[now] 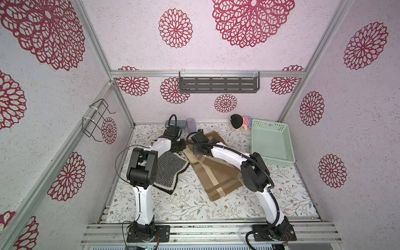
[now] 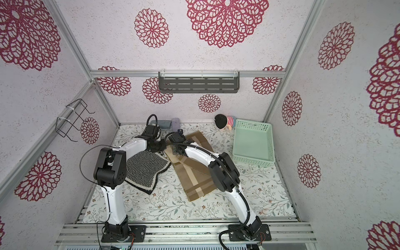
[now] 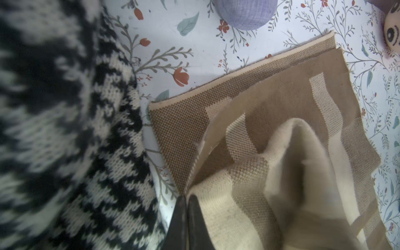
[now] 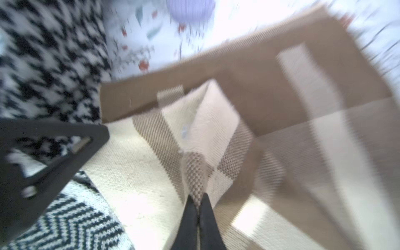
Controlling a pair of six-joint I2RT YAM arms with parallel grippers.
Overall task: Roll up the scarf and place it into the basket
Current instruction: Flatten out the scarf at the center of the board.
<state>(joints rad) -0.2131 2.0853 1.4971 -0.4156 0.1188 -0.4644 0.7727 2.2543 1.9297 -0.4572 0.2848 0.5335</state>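
Lying slantwise across the middle of the table, the tan scarf point(image 1: 218, 175) has its far end pinched up into a ridge. The right gripper point(image 4: 198, 203) is clamped tight on that fold, and the left gripper point(image 3: 186, 201), jaws together, nips the scarf's left edge just beside it. The basket point(image 1: 279, 162) stands far right, apart from the scarf; a black-and-white knit cloth point(image 1: 171, 168) lies left.

Bright even light, soft shadows, right wrist view motion-blurred

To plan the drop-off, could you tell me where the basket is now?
In a top view the basket stands at the far right, beside the doll and right of the tan scarf.
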